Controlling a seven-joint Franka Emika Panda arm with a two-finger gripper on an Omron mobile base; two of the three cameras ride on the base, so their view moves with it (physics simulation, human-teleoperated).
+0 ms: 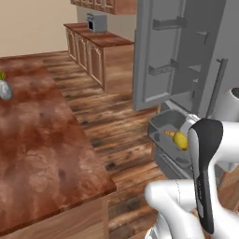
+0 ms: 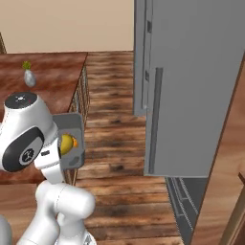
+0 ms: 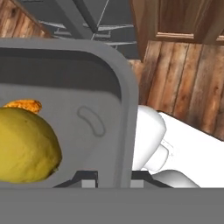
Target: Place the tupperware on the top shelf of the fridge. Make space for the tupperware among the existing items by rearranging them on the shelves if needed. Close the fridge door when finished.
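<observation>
While clamped on one side wall of the tupperware [image 3: 87, 87], with a tip on each face of that wall, was the pincer [image 3: 114, 177] closed on the tub and not empty. Held the tub low in front of the open fridge [image 1: 177, 46], above the wooden floor [image 1: 121, 130], well apart from the bench [image 1: 37, 140] and not yet on any shelf. Was held near level, probably so that the yellow piece [image 3: 24, 144] and the orange piece [image 3: 22, 105] did not fall out, since no lid covered them. Gripped at the rim and not across the body, most likely because too wide for the tips. Stood the fridge door swung out with its narrow racks [image 1: 163, 70] showing, which left the way in free. Could not make out the top shelf, nor the items on it. Judged therefore as the carrying step, with the placing and the door closing not done.
</observation>
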